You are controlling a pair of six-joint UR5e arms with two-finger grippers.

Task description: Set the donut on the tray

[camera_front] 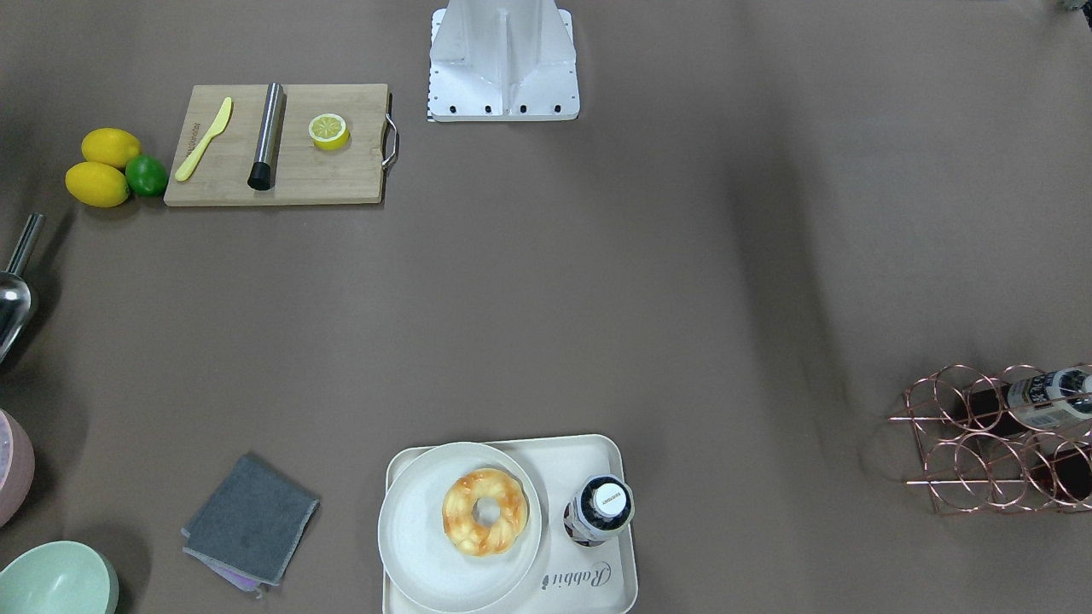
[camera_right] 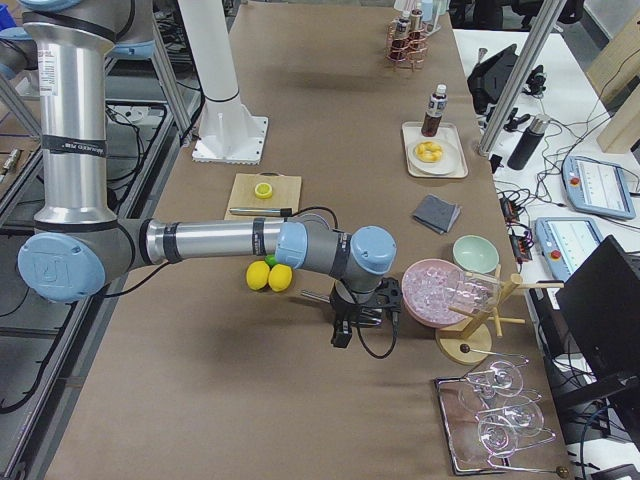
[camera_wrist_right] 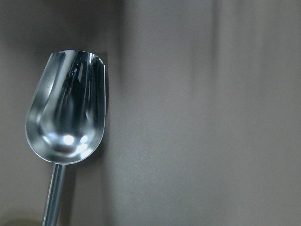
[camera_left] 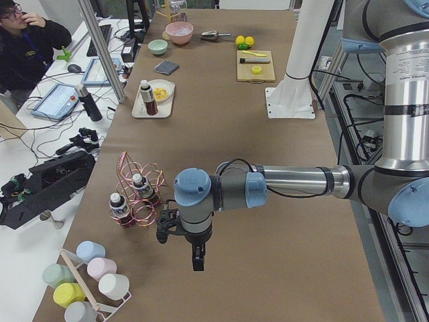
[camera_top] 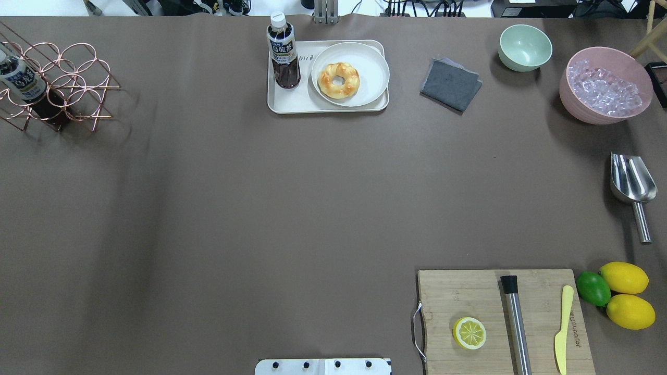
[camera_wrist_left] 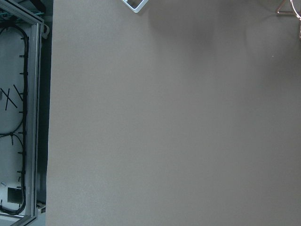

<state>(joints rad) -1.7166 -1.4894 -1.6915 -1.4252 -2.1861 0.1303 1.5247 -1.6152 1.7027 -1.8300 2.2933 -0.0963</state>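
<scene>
The donut (camera_front: 485, 512), a golden-orange and cream glazed ring, lies on a round off-white plate (camera_front: 418, 546). The plate rests on the cream tray (camera_front: 589, 456) marked "Rabbit". In the overhead view the donut (camera_top: 338, 79) and tray (camera_top: 292, 104) are at the far middle of the table. My left gripper (camera_left: 195, 258) hangs above the table near the wire rack, far from the tray. My right gripper (camera_right: 341, 334) hangs over the table's other end, near the pink bowl. I cannot tell whether either is open or shut. No fingers show in either wrist view.
A dark drink bottle (camera_top: 283, 52) stands on the tray beside the plate. A grey cloth (camera_top: 450, 84), green bowl (camera_top: 524, 47), pink ice bowl (camera_top: 604, 86), metal scoop (camera_wrist_right: 66, 113), cutting board (camera_top: 500, 317) with lemon half, and copper rack (camera_top: 52, 83) are around.
</scene>
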